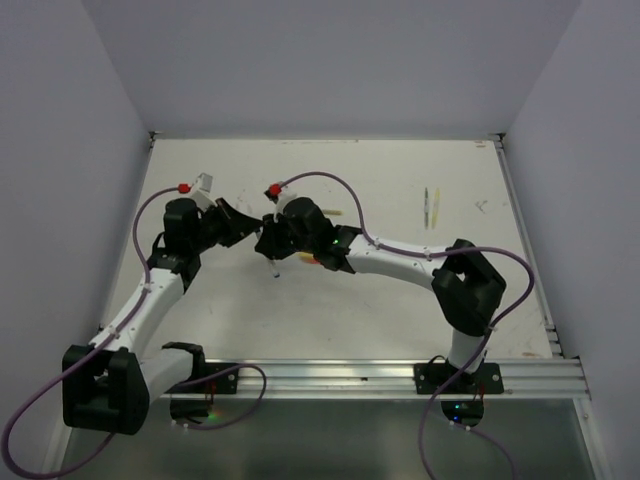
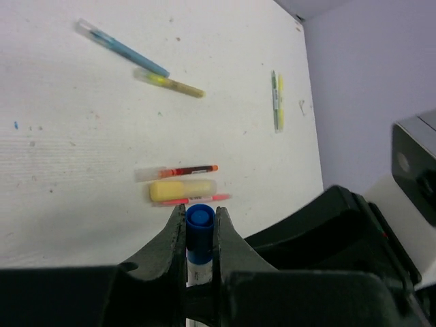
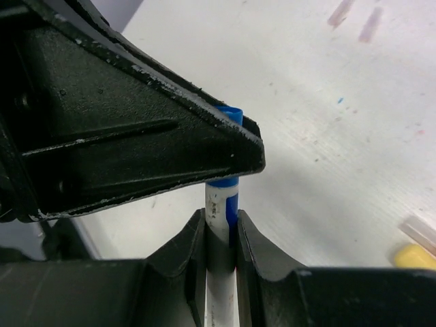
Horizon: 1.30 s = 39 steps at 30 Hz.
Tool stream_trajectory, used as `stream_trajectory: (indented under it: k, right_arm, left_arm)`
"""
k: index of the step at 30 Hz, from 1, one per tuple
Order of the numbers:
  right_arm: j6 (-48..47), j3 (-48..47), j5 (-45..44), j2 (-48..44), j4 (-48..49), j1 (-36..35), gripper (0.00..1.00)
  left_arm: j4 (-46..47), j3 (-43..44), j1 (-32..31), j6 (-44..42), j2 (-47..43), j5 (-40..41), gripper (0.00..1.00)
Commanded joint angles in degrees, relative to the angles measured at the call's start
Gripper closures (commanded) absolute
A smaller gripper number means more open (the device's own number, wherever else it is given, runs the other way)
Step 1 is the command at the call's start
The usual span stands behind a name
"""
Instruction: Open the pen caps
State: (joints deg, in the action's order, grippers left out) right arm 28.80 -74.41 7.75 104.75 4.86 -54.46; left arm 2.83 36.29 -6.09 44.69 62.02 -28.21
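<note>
The short blue plastic cap (image 2: pixel 200 216) sits low at the centre of the left wrist view, on the end of a thin white-barrelled pen (image 3: pixel 219 286). The left gripper (image 2: pixel 199 228) is clamped on it, a black finger against each side. The right gripper (image 3: pixel 221 228) grips the pen's white barrel just below the blue end. In the top view both grippers meet at centre frame. On the white table (image 2: pixel 82 170), just above the cap, lie a red pen (image 2: pixel 178 171), a stubby pale yellow piece (image 2: pixel 182 190) and a pink pen (image 2: pixel 197 199). A blue pen (image 2: pixel 126 49) and a yellow-green pen (image 2: pixel 170 84) lie at upper left.
</note>
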Motion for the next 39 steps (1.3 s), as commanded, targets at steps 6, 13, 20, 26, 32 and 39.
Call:
stream_trajectory:
  k: [6,13,20,26,32,39]
  right_arm:
    - [-8.0,-3.2,-24.6,1.0,-15.7,-4.5,1.00]
    - [-10.3,-1.1,-25.0,0.1,-16.3,-4.5,1.00]
    - [-13.8,0.8,-10.9,1.0,-13.1,-4.5,1.00]
    - [-11.4,1.9,7.0,0.4,-10.2,-3.9,1.00]
    - [-2.0,7.0,23.1,-2.2,2.3,3.1,1.00]
    - [-6.1,5.0,7.4,-11.9,-12.0,8.0,1.00]
  left_arm:
    - [-5.6,7.8,1.4,8.1,1.7,20.8,1.00]
    - [-4.2,9.2,3.3,9.3,2.8,20.5,1.00]
    - [2.2,13.0,5.9,7.5,6.0,15.8,1.00]
    - [17.4,9.8,8.5,2.5,5.9,6.6,1.00]
    - [29.2,3.0,10.8,3.0,2.4,1.2,1.00]
    - [-8.7,20.6,10.9,-13.6,17.9,13.2,1.00]
